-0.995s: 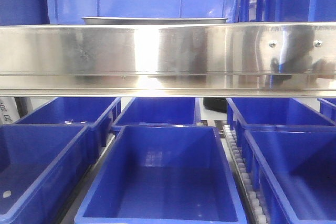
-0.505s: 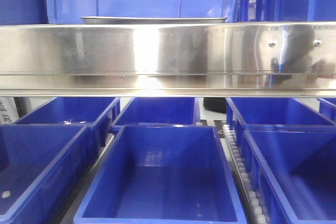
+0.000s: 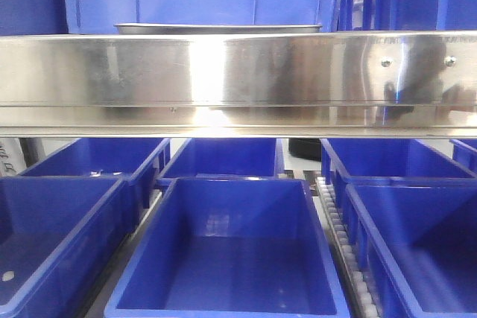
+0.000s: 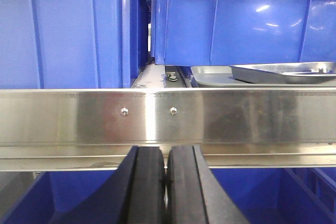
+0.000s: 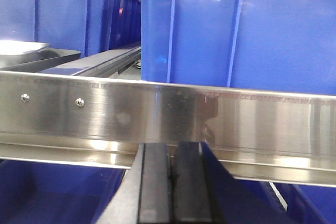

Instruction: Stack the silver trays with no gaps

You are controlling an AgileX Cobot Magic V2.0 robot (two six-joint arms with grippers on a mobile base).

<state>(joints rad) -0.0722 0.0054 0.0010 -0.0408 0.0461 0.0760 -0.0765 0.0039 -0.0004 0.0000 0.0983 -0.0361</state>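
Both the left gripper (image 4: 166, 182) and right gripper (image 5: 172, 182) hang pressed together, empty, below the shelf rail (image 3: 238, 72); the silver trays (image 4: 283, 72) sit behind the rail's front edge, one tilted, unseated.

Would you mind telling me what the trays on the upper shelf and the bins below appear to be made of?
The silver trays look like polished stainless steel: mirror-bright, reflective, with thin flared rims. The blue bins look like moulded plastic: uniform glossy colour, soft highlights, thick rounded rims. The shelf rail appears to be brushed steel, with a duller streaked sheen.
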